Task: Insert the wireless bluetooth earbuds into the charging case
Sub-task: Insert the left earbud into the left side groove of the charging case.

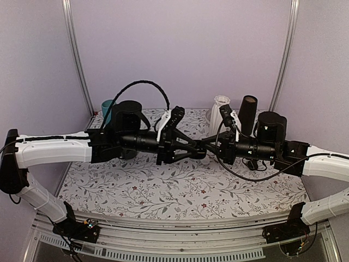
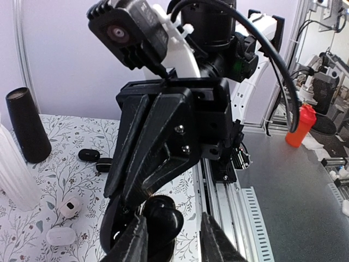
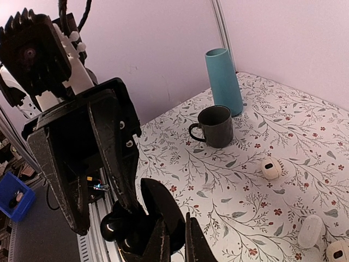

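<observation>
The right hand (image 3: 179, 241) is pinched shut on the rim of the charging case (image 3: 158, 210) — glossy, probably light, slippery and weak at its hinge — aloft over the desk (image 3: 245, 180), with the left hand (image 2: 177, 240) at its 9 o'clock from above, parted narrowly around it; better to grip the body's flanks.

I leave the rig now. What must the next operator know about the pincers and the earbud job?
Left pincer: open, jaws on either side of the case.
Right pincer: shut on the case, held up between the arms.
Earbuds: seemingly the two dark pieces on the table near the black vase.
Done: case picked up, lid apparently open.
Left to do: put both earbuds in.
</observation>
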Robot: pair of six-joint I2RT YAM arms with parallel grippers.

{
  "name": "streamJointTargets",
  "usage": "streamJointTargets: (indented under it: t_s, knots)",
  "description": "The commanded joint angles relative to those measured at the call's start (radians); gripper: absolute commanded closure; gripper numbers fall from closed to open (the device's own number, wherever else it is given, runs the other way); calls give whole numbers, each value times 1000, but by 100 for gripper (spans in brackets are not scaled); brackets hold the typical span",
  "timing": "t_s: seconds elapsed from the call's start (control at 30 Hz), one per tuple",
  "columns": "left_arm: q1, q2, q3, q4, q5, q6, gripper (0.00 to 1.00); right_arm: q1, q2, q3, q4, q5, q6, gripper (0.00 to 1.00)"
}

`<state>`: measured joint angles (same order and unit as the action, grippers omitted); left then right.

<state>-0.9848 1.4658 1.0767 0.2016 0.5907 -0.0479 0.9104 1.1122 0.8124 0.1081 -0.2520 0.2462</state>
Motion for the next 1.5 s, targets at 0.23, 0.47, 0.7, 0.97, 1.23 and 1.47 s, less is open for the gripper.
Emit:
streamJointTargets:
  t_s: [0.23,0.47,0.7,0.97,1.23,1.47]
  knots:
    - [-10,-31,-39,21,-82,-21,65,-2,-15,46,26,-11,11,97]
    - [-8,-38,-44,25,-100,-24,66,1,-4,41,18,-17,17,97]
    - [-7,-46,-49,47,-102,-44,63,6,7,44,2,-14,16,97]
    - [-6,-56,-43,56,-100,-46,58,24,21,55,-34,15,-3,97]
    - [-5,-66,-18,-6,-65,-6,59,28,30,71,-64,20,-17,97]
    - [-6,-81,32,-161,-86,113,59,41,31,76,-87,51,-45,97]
